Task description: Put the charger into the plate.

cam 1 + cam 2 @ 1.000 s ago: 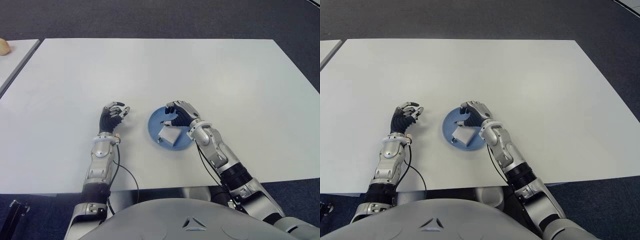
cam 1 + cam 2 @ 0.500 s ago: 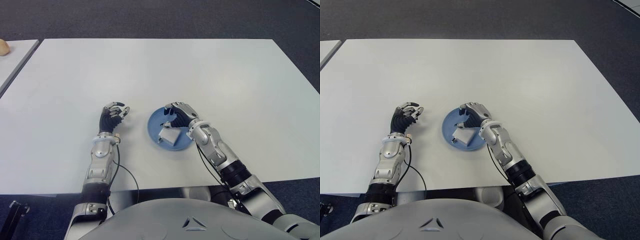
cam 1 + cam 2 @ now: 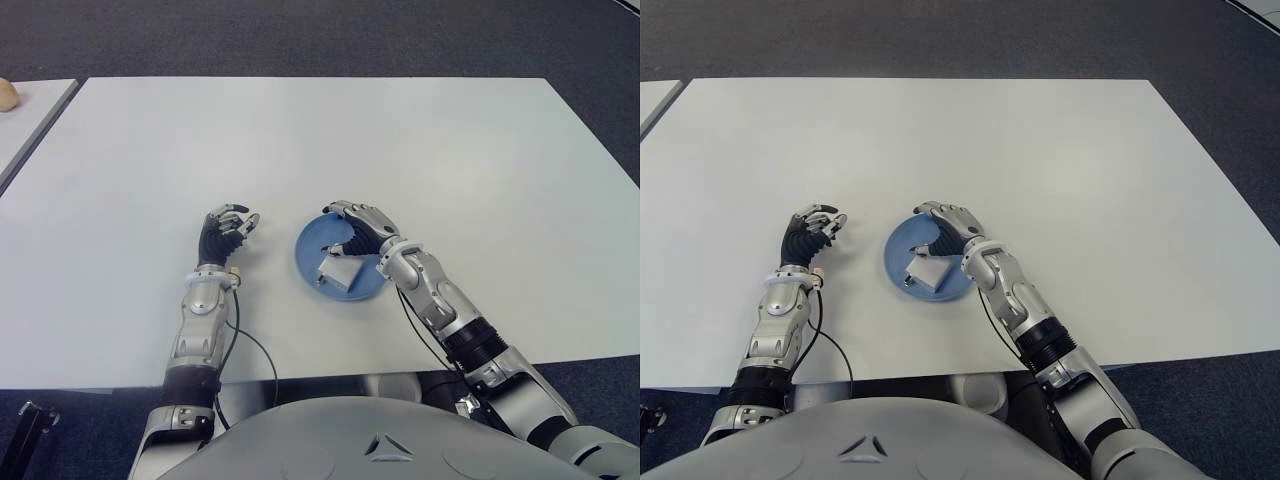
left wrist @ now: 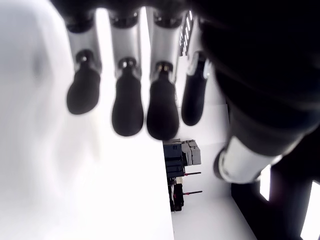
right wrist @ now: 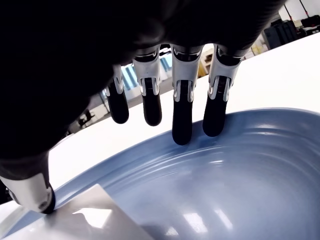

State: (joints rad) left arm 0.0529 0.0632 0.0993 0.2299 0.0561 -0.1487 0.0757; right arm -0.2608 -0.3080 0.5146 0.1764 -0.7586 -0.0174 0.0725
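The charger (image 3: pixel 340 269), a pale boxy block, lies inside the blue plate (image 3: pixel 310 252), toward the plate's near edge on the robot's side, with one corner reaching the near-left rim. The right hand (image 3: pixel 362 224) is above the far-right part of the plate, just beyond the charger; its fingers (image 5: pixel 182 114) are extended and loosely spread, pointing down toward the plate's blue floor and gripping nothing. In the right wrist view the fingertips hang just over the far rim and inner slope of the plate, while the thumb tip comes down right at the edge of the charger's pale top face; whether it actually touches cannot be told. The right forearm runs from the table's near edge diagonally forward and leftward to the plate, wrist bent so the palm faces down. The left hand (image 3: pixel 225 233) shows to the left of the plate, a little apart from it, held above the white table (image 3: pixel 420 150) with its forearm pointing away from the robot; its fingers are half curled with nothing between them, as the left wrist view confirms. The charger's prongs or cable end are too small to make out, and part of its far side is covered by the right hand's thumb.
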